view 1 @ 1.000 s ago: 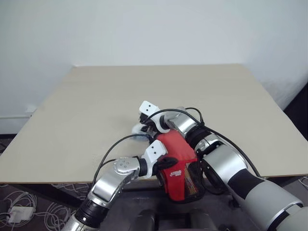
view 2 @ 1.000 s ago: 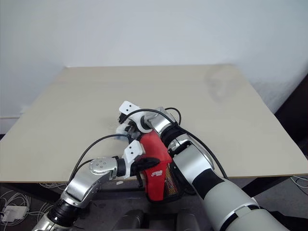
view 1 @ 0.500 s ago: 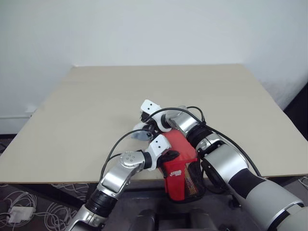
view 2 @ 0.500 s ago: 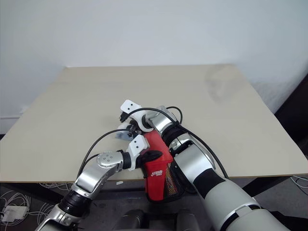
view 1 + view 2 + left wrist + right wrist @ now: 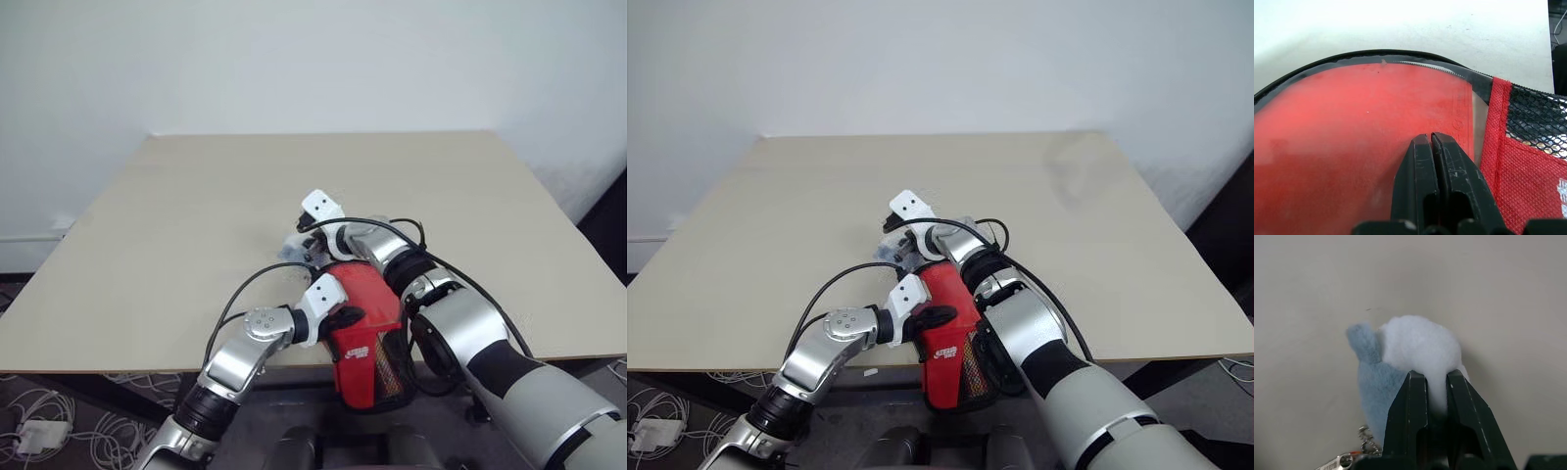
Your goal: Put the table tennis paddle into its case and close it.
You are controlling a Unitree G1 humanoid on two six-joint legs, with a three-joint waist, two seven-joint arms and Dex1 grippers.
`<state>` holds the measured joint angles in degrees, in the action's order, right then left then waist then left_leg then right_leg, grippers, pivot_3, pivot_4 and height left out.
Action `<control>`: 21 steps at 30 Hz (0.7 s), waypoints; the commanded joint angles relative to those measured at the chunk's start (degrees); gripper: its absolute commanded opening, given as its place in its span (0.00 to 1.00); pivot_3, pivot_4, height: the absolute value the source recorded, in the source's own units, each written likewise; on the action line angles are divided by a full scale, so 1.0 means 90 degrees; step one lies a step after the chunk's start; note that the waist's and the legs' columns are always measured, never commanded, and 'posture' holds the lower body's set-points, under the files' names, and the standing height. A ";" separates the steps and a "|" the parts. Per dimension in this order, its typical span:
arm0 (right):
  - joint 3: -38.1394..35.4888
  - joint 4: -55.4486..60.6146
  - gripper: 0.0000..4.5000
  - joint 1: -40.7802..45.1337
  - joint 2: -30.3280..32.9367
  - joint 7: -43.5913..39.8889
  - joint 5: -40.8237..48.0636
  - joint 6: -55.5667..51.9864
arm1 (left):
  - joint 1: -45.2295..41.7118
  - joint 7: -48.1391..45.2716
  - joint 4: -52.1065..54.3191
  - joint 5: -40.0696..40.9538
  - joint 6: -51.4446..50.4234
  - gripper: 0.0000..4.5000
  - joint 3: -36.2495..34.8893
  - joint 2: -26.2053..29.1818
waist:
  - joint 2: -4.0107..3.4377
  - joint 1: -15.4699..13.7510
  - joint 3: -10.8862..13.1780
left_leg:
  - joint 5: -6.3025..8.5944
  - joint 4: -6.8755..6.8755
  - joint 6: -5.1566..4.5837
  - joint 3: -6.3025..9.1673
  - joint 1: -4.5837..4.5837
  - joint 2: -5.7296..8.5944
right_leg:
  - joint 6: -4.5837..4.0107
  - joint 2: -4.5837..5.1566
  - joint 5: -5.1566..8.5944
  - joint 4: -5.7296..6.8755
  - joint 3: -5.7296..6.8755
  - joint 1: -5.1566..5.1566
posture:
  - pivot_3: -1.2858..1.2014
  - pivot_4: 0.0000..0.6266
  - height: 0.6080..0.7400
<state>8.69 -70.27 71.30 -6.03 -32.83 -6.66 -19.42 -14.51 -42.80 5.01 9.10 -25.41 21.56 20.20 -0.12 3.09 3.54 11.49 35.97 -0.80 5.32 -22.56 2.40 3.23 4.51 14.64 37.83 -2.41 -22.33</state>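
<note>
Right wrist view: our right gripper (image 5: 1437, 382) had its two fingers pinched on a fluffy white-and-blue charm (image 5: 1400, 357) with a small metal chain, presumably the zip pull. Our left gripper (image 5: 1431, 142) was fully shut, holding nothing, its tips pressed flat on the clear window of the case (image 5: 367, 333), through which the paddle (image 5: 1352, 147) showed red, so the paddle sat inside. The case lay at six o'clock on the table (image 5: 196, 215), its mesh end overhanging the near edge. We judged the main risk to be the soft charm slipping from the pinch, or the pull dragging the case off the edge if our left tips skidded. Our right forearm reached across the case toward eleven o'clock; our left came in from seven o'clock
</note>
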 commanded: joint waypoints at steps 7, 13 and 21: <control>-0.0711 -0.0191 0.00 0.0357 0.0040 0.1570 0.0273 0.0110 | 0.0099 -0.0118 -0.0357 -0.0159 -0.0016 0.00 0.0116 0.0098 | -0.0002 -0.0002 -0.0003 | 0.0000 0.0000 0.0000 -0.0001 0.0002 0.0000 | -0.0001 0.0000 0.0000 0.0000 0.0000 0.0003 | 0.52 0.00 0.96; -0.1178 -0.0326 0.00 0.0386 0.0195 0.2438 0.0463 0.0087 | 0.0084 -0.0162 -0.0392 -0.0141 -0.0043 0.00 0.0122 0.0084 | -0.0009 -0.0001 -0.0009 | -0.0001 0.0000 -0.0001 -0.0001 0.0003 0.0000 | -0.0001 0.0000 0.0000 0.0000 0.0000 0.0006 | 0.52 0.00 0.96; -0.1449 -0.0306 0.00 0.0429 0.0524 0.2962 0.0533 0.0125 | 0.0074 -0.0177 -0.0439 -0.0157 -0.0046 0.00 0.0164 0.0040 | -0.0019 -0.0001 -0.0018 | -0.0001 0.0001 -0.0002 -0.0004 0.0003 0.0001 | -0.0001 0.0000 0.0000 -0.0001 0.0000 0.0017 | 0.52 0.00 0.96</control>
<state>-3.71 -74.81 72.21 -2.89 -7.74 -1.97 -19.40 -14.80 -44.15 3.52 9.13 -24.31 21.59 20.13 -0.29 3.08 3.38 11.48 35.98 -0.82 5.27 -22.53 2.41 3.23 4.51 14.64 37.83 -2.41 -22.17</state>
